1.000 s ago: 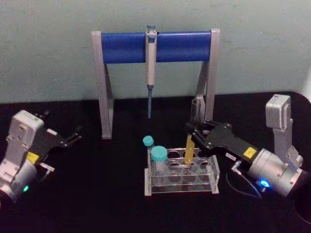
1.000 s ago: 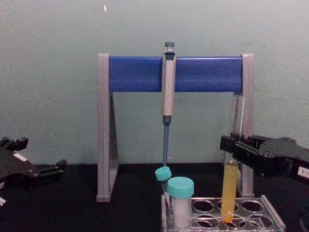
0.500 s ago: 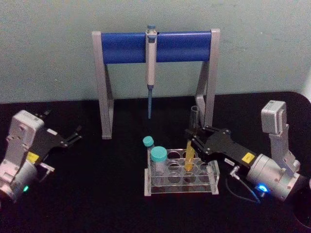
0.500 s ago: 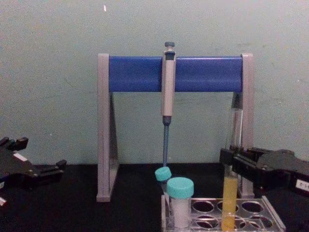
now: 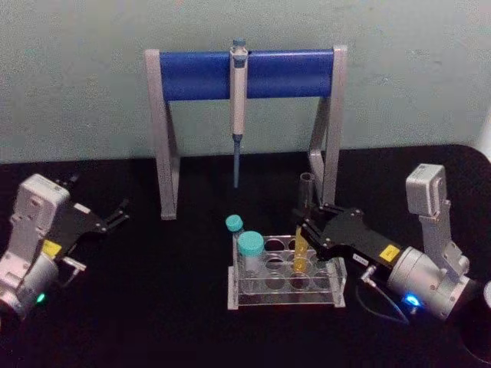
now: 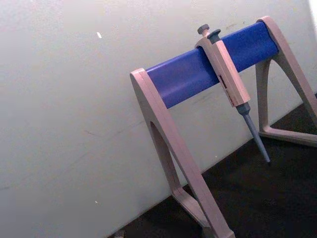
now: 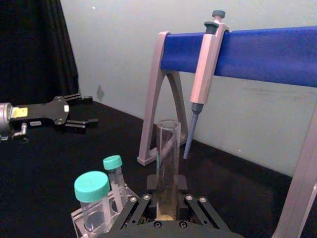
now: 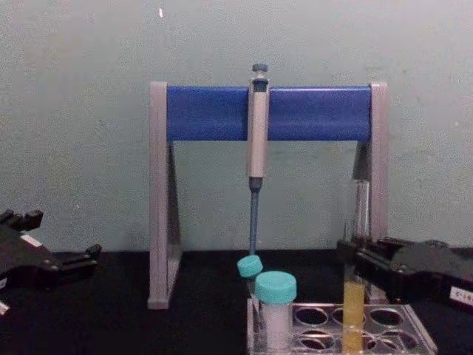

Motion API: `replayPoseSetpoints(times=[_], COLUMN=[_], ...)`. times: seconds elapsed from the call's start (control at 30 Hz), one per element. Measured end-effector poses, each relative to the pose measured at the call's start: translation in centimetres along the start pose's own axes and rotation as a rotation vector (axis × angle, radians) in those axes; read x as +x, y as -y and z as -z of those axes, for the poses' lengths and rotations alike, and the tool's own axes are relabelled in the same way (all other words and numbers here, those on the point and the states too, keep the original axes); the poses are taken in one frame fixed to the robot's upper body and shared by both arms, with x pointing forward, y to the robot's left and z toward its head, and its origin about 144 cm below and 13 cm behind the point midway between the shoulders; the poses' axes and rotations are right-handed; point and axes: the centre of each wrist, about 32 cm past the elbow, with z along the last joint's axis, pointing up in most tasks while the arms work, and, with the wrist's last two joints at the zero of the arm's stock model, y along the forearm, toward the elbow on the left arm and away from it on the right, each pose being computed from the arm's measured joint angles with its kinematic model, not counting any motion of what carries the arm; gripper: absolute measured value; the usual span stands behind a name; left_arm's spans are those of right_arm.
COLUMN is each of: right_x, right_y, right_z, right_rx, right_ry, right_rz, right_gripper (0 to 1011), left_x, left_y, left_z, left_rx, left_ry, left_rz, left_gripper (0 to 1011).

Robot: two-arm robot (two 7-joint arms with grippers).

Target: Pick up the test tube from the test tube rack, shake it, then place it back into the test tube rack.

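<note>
The test tube (image 5: 304, 201) stands upright with its yellow lower part down in a back-row hole of the test tube rack (image 5: 284, 296). My right gripper (image 5: 309, 227) is shut on the tube's middle, just above the rack's top plate. From the chest view the test tube (image 8: 360, 211) rises above the right gripper (image 8: 353, 260), and the yellow liquid shows inside the rack (image 8: 414, 326). In the right wrist view the clear tube (image 7: 167, 148) stands between the fingers. My left gripper (image 5: 115, 217) is parked open at the far left.
Two teal-capped vials (image 5: 250, 245) stand at the rack's left end. Behind the rack is the grey-and-blue pipette stand (image 5: 245, 73) with a pipette (image 5: 238, 100) hanging from it. The black table has free room to the left and in front.
My right gripper has come down and slightly toward me with the tube, so the tube sits deeper in the rack hole. The left arm has not moved.
</note>
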Motion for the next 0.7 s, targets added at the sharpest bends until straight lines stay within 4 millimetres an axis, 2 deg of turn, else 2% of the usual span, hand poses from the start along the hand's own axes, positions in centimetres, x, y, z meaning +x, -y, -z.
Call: replayPoseSetpoints(times=[0.7], right_x=[0.09], right_y=[-0.17], right_z=[0.39], right_rx=[-0.017], right_ry=[0.006], right_rz=[0.008], right_gripper=[221], left_x=[0.00], left_y=[0.00], left_z=[0.00], left_rx=[0.000], left_ry=[0.000], left_rz=[0.000], left_gripper=[1009])
